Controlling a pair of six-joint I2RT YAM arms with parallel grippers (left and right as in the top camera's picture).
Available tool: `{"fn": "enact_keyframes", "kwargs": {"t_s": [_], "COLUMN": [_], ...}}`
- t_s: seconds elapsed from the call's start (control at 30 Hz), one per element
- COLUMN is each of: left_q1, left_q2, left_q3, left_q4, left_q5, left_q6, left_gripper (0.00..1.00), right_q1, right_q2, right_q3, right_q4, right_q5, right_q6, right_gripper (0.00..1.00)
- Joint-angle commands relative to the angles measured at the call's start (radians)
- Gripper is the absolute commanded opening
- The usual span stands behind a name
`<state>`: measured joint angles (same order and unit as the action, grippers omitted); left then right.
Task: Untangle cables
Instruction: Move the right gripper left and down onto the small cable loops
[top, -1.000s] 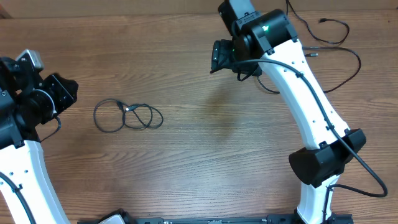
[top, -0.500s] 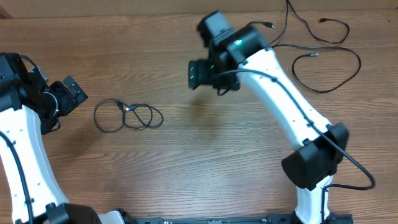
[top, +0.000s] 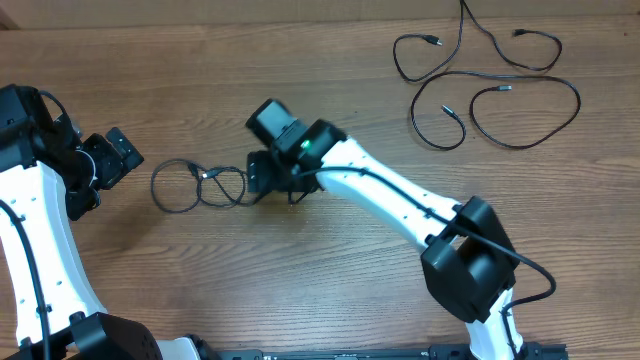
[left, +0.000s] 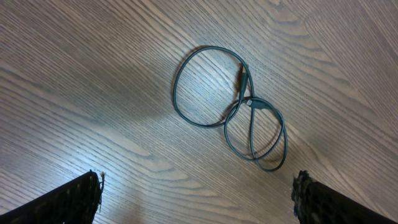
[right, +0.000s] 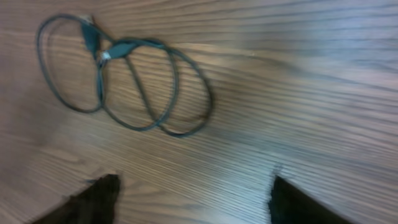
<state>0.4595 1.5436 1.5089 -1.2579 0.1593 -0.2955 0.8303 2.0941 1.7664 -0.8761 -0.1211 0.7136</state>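
Note:
A small tangled cable (top: 205, 186) lies in loops on the wood left of centre, its plugs meeting in the middle (left: 249, 101) (right: 102, 53). My left gripper (top: 105, 176) (left: 198, 194) hovers just left of it, open wide, with only bare wood between its fingers. Right at the tangle's right end is my right gripper (top: 258, 182) (right: 194, 196), also open; the loops lie ahead of its fingertips, not between them. More black cables (top: 578, 100) lie spread in loose curves at the far right.
The wooden table (top: 350, 290) carries nothing else. My right arm (top: 400, 205) stretches diagonally across the middle from its base at the lower right. My left arm (top: 40, 250) stands along the left edge.
My right arm has swung from the far-right cables down and left to the small tangle. The left gripper opened wide and shifted slightly right toward the tangle.

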Motion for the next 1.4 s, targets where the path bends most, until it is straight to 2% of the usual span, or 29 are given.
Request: {"fn": "enact_keyframes", "kwargs": {"t_s": [0.0,0.1,0.3,0.5,0.63,1.0,1.13,1.37], "left_q1": [0.000,0.000,0.000,0.000,0.000,0.000,0.000,0.000], "left_q2": [0.005,0.005,0.005,0.005,0.005,0.005,0.005,0.005], "left_q3": [0.014,0.014,0.014,0.014,0.014,0.014,0.014,0.014], "left_q4": [-0.002,-0.002,-0.002,-0.002,-0.003,-0.003,-0.002,-0.003], "left_q5": [-0.010,-0.010,-0.010,-0.010,-0.010,-0.010,-0.010,-0.010], "left_q6": [-0.019,-0.019,-0.019,-0.019,-0.019,-0.019,-0.019,-0.019], "left_gripper": [1.00,1.00,1.00,0.99,1.00,1.00,0.99,1.00], "right_q1": [0.036,0.065,0.084,0.084,0.084,0.084,0.084,0.083], "right_q2": [0.007,0.029,0.079,0.124,0.158,0.209,0.222,0.222], "right_q3": [-0.026,-0.032,-0.033,-0.033,-0.033,-0.033,-0.033,-0.033], "right_q4": [0.050,0.088,0.087,0.086,0.097,0.163,0.203,0.229], "right_q5": [0.064,0.082,0.070,0.055,0.022,-0.021,-0.023,0.045], "right_q6": [0.072,0.074,0.163,0.249,0.312,0.312,0.312,0.311], "right_gripper": [0.62,0.56,0.53,0.46,0.46,0.47,0.40,0.40]}}
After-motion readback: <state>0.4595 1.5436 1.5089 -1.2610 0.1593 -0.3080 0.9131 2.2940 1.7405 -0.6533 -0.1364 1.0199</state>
